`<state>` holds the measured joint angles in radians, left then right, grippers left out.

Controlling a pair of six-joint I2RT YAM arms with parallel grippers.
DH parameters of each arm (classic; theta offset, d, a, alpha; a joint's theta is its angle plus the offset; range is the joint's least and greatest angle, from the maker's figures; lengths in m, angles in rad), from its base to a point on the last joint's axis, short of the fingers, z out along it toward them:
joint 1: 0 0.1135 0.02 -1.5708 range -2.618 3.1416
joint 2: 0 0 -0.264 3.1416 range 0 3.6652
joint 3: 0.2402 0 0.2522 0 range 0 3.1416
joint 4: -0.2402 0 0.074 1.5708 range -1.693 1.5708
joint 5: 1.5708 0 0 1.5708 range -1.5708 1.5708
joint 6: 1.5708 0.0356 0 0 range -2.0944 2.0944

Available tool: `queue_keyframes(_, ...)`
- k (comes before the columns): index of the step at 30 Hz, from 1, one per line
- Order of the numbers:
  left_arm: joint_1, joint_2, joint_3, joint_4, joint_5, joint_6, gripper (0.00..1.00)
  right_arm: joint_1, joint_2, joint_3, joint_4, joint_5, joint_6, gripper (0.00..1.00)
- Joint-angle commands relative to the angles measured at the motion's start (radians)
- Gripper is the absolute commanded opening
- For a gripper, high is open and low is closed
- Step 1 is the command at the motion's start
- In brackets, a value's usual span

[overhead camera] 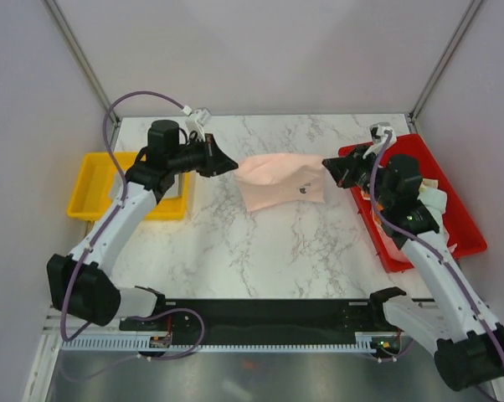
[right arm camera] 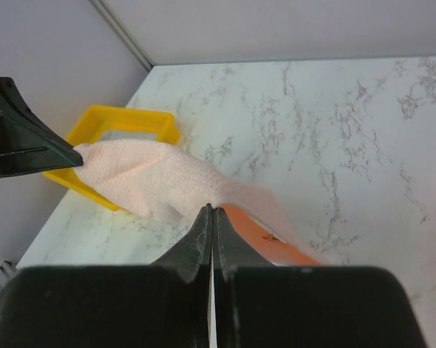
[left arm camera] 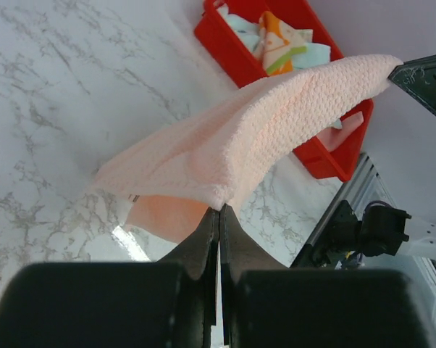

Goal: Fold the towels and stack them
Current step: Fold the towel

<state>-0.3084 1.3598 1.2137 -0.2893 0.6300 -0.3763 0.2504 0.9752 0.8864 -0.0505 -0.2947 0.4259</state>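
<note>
Tho saggy, pale pink knit towel (overhead camera: 281, 180)

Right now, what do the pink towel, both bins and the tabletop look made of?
The pink towel: soft knitted or waffle-weave cloth, matte, bumpy texture, sagging. The red bin and yellow bin: likely moulded plastic, smooth, slightly glossy. The tabletop: white marble-look surface, grey veins; possibly laminate.

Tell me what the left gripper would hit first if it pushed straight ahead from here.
The left gripper is shut on the pink towel, which would bunch ahead. Past that, the right gripper, holding the opposite corner, looks first in line, before the red bin, though depth is unclear.
</note>
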Motion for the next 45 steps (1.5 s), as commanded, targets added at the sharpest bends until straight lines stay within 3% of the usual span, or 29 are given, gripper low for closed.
queue_keyframes(1,-0.041,-0.134,-0.057,0.035,0.043,-0.025,0.02,-0.003,-0.146,-0.017,-0.054,-0.081,0.026,0.00)
queue_keyframes(7,-0.100,-0.339,-0.152,0.032,-0.001,-0.084,0.02,-0.003,-0.349,-0.040,-0.121,-0.121,0.088,0.00)
queue_keyframes(13,-0.112,-0.331,-0.161,0.004,-0.113,-0.115,0.02,-0.002,-0.324,-0.069,-0.094,-0.093,0.134,0.00)
queue_keyframes(17,-0.106,-0.173,-0.145,-0.013,-0.202,-0.084,0.02,-0.003,-0.225,-0.234,0.061,-0.061,0.178,0.00)
queue_keyframes(21,-0.075,0.039,-0.115,0.041,-0.225,-0.067,0.02,-0.003,-0.022,-0.343,0.375,-0.020,0.185,0.00)
queue_keyframes(25,-0.018,0.339,-0.021,0.127,-0.170,-0.044,0.02,-0.003,0.393,-0.291,0.538,-0.038,0.154,0.00)
queue_keyframes(28,0.032,0.552,0.126,0.119,-0.086,-0.018,0.02,-0.008,0.587,-0.213,0.589,-0.053,0.146,0.00)
queue_keyframes(32,0.080,0.701,0.274,0.111,0.005,0.002,0.02,-0.019,0.692,-0.161,0.638,-0.049,0.155,0.00)
queue_keyframes(37,0.080,0.753,0.354,0.116,0.056,0.039,0.02,-0.031,0.706,-0.122,0.618,-0.017,0.155,0.00)
queue_keyframes(45,0.077,0.576,0.219,0.188,0.037,0.033,0.02,-0.033,0.560,-0.090,0.488,-0.012,0.081,0.00)
